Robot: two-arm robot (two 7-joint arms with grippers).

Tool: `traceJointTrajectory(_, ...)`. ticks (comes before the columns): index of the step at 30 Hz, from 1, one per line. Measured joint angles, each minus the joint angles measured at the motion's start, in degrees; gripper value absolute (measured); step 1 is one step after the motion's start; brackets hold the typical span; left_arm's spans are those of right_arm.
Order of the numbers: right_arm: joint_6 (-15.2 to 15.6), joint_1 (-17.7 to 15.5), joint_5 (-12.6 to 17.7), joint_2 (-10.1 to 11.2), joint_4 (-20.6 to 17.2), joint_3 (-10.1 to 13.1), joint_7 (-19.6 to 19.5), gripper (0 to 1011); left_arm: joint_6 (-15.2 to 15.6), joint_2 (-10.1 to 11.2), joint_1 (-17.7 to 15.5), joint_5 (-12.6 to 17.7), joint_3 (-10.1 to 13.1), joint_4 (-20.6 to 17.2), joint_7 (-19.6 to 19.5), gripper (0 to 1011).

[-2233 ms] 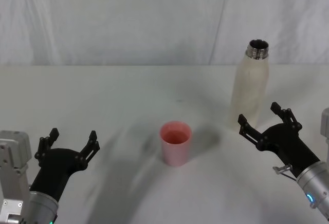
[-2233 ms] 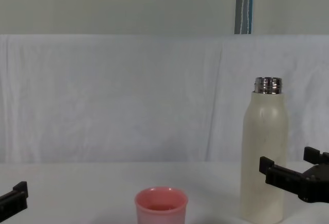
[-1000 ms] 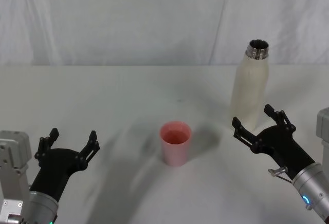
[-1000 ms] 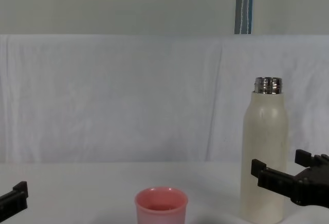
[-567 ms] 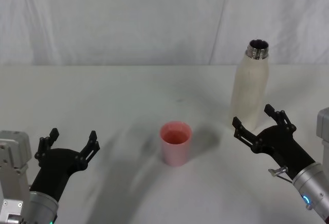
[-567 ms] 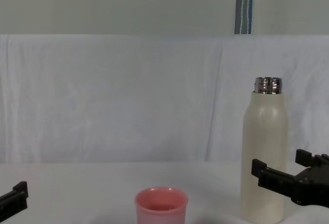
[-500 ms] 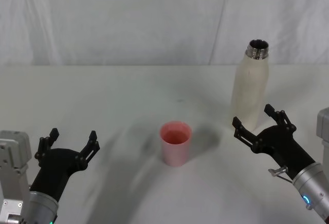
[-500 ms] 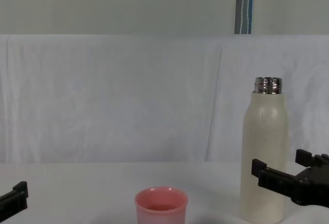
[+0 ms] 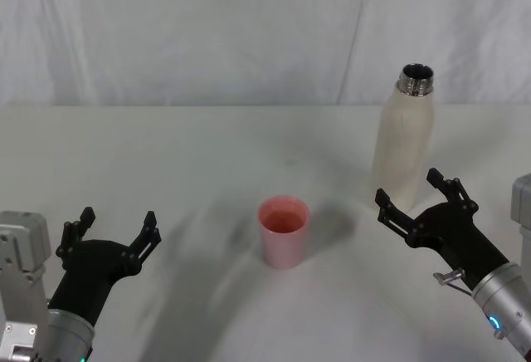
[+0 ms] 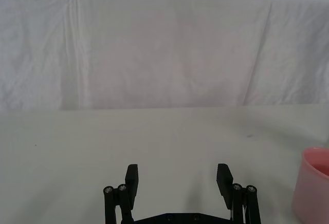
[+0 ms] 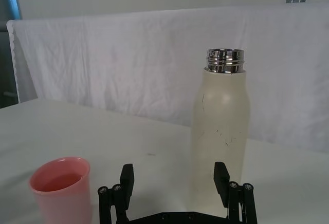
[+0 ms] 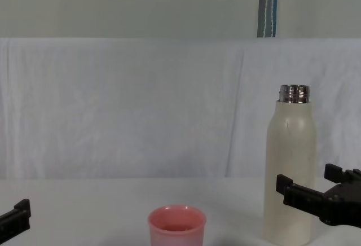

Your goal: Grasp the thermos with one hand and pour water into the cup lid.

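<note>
The cream-white thermos [image 9: 401,138] stands upright at the right of the table, its steel neck uncapped [image 12: 294,93]. It also fills the middle of the right wrist view [image 11: 220,131]. My right gripper [image 9: 416,189] is open just in front of the thermos base, its jaws spread wider than the bottle and not touching it [image 11: 175,178] [image 12: 313,185]. The pink cup lid [image 9: 284,230] stands mid-table, left of the thermos [image 12: 176,225] [image 11: 61,188]. My left gripper [image 9: 116,222] hangs open over the near left of the table [image 10: 178,175].
A white cloth hangs as a backdrop [image 9: 207,30]. The pink cup's edge shows in the left wrist view [image 10: 312,185]. Open tabletop lies between the cup and each gripper.
The right gripper has moved slightly leftward since the earliest frames; over the last second it has held still. The left arm has not moved.
</note>
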Motion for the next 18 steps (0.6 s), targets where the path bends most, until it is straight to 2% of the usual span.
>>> traceJointTrajectory(18,0.01,0.0,0.0,0.0,0.0,0.0,0.0,1001,0.0,0.0,0.0,0.0,0.0,0.0,0.0,1001)
